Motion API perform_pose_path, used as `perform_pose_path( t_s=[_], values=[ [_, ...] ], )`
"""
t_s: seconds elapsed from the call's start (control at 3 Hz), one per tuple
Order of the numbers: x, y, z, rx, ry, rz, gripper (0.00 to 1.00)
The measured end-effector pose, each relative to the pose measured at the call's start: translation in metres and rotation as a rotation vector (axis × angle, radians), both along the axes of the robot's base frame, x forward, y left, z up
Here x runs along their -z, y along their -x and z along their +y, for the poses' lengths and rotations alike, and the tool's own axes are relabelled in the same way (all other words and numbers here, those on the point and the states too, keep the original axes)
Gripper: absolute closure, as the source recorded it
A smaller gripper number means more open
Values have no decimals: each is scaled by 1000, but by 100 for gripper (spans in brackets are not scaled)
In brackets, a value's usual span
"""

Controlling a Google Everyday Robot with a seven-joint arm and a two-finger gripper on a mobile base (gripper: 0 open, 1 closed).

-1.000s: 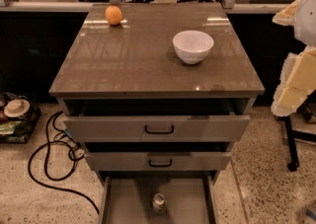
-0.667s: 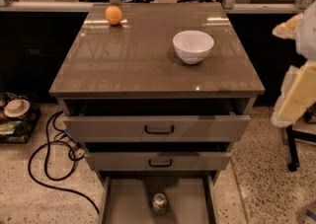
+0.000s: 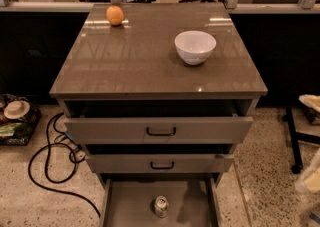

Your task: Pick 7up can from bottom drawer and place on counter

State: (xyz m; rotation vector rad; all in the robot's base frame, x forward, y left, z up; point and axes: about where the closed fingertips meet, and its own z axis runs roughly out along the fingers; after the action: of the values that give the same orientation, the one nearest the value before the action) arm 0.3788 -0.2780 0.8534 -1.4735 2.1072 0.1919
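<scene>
The small silver-topped, pale green-white 7up can (image 3: 161, 206) stands upright on the flat grey floor of the plain grey bottom drawer (image 3: 129, 205). The drawer is pulled out, and the can sits near its middle, clear of both side walls. Above it, two grey drawers with black handles are also partly open: the middle drawer (image 3: 115, 164) and the top drawer (image 3: 102, 130), which juts out further.

The glossy brownish-grey square counter (image 3: 140, 63) caps the cabinet. A round white ceramic bowl (image 3: 195, 46) rests on it right of centre, and a small orange fruit (image 3: 115, 15) sits at the far left corner — the two are well apart.

The gripper (image 3: 311, 180) seems to be the pale cream shape at the right edge of the view. It is low down, beside the cabinet and well apart from the can and the counter. So little of it shows that I cannot tell whether it is spread or closed, and it holds nothing I can see.

A black cable (image 3: 44, 171) loops over the speckled stone floor (image 3: 260, 191) to the left of the cabinet, near a heap of clutter (image 3: 16, 117). A black stand leg (image 3: 294, 141) rises on the right.
</scene>
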Motion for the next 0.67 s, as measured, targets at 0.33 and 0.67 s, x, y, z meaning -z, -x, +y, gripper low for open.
perform_pose_path(
  t_s=[0.33, 0.67],
  values=[
    [49, 34, -15, 29, -124, -26, 0],
    [81, 56, -18, -29, -184, -87, 0]
  ],
)
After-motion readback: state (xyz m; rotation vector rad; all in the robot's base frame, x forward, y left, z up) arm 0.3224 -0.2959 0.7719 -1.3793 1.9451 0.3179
